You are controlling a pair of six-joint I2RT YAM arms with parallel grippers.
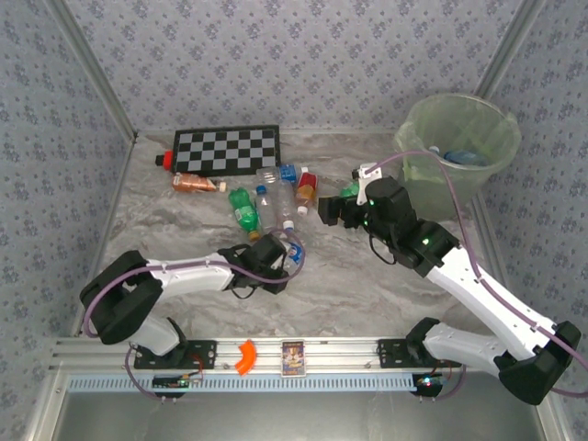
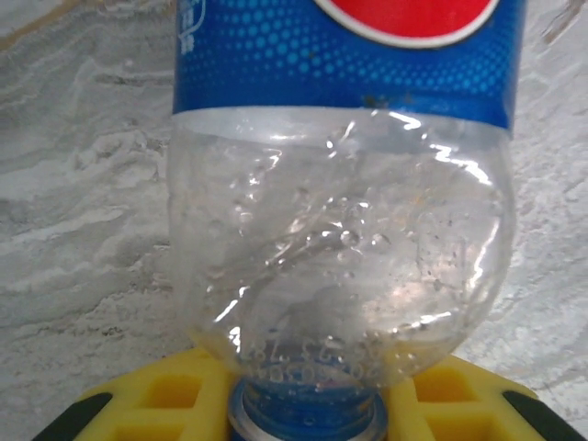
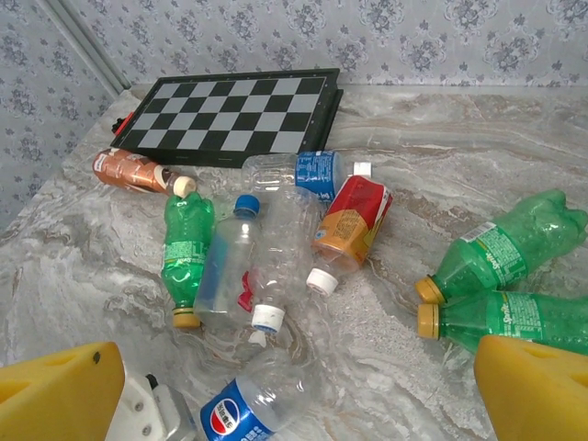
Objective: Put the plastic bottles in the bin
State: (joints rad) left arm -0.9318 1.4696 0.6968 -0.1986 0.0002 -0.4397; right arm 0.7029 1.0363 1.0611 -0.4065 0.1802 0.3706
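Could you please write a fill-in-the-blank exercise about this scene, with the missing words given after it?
1. The left claw is shut on a clear Pepsi bottle with a ____ label.
2. The jaws of the right claw stand ____.
3. The bin stands at the table's far ____ corner.
4. The two yellow-capped bottles lying side by side are ____.

Missing words: blue; open; right; green.

bottles [image 1: 266, 197] clustered before the checkerboard [image 1: 227, 149], bin [image 1: 501, 156] at far right; nearest bottle [image 2: 340, 239] in left tool [image 1: 281, 259]
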